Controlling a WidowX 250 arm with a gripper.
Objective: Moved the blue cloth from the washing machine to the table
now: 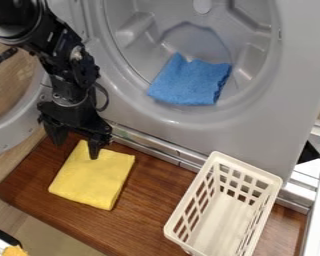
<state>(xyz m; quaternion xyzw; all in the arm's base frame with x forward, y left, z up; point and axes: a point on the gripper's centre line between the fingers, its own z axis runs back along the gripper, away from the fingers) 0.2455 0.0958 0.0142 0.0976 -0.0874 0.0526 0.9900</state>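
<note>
Blue cloth [191, 82] — one, basket [248, 168] — one.

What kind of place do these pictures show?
It looks like a laundry corner, perhaps a test setup: there is an open washing machine with a blue cloth inside, a folded yellow cloth and a white plastic basket.

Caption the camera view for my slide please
Blue cloth in the open washing machine, robot hand above a table with yellow cloth and white basket.
</note>
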